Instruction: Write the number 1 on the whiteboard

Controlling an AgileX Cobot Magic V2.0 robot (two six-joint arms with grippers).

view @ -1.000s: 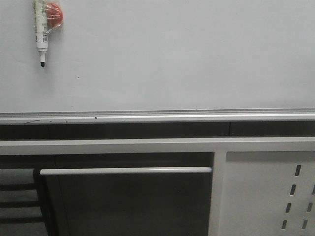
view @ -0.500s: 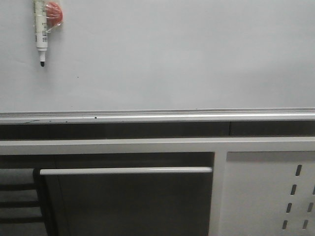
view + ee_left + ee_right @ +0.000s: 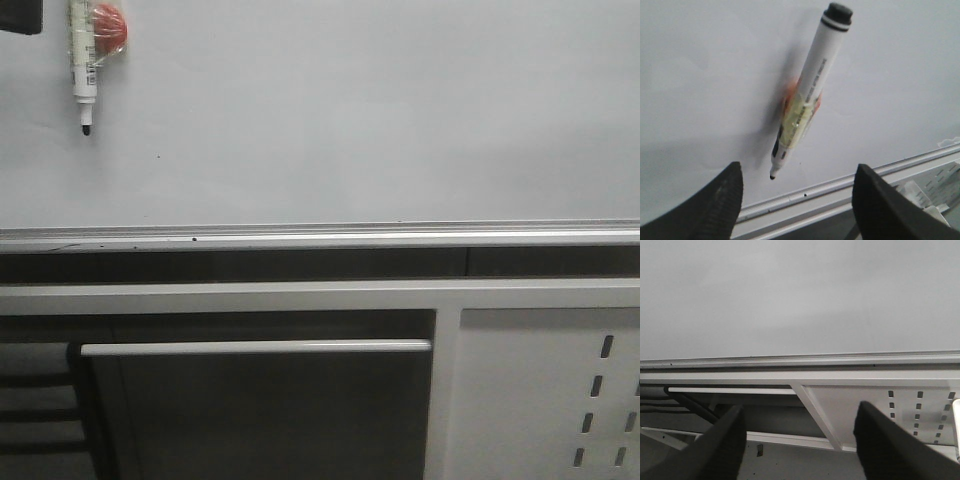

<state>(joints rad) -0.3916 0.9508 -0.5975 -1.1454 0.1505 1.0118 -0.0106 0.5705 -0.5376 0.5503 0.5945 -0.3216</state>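
The whiteboard [image 3: 350, 120] fills the upper half of the front view, pale and bare, with a silver rail [image 3: 320, 238] along its bottom edge. No number 1 shows on it. A white marker [image 3: 82, 60] hangs tip down at the board's top left, taped to a red magnet [image 3: 110, 28]. In the left wrist view the marker [image 3: 810, 90] hangs just ahead of my left gripper [image 3: 797, 200], which is open with nothing between its fingers. A dark corner of the left arm [image 3: 20, 15] enters the front view. My right gripper [image 3: 800, 440] is open and empty, facing the board's lower edge [image 3: 800, 360].
Below the board runs a white frame bar [image 3: 320, 296] with a horizontal handle rail [image 3: 255, 347] and a perforated white metal panel [image 3: 560, 390] at the lower right. Dark slats [image 3: 35, 410] sit at the lower left.
A dark part of the left arm has come into the top left corner of the front view. The marker and board have not moved.
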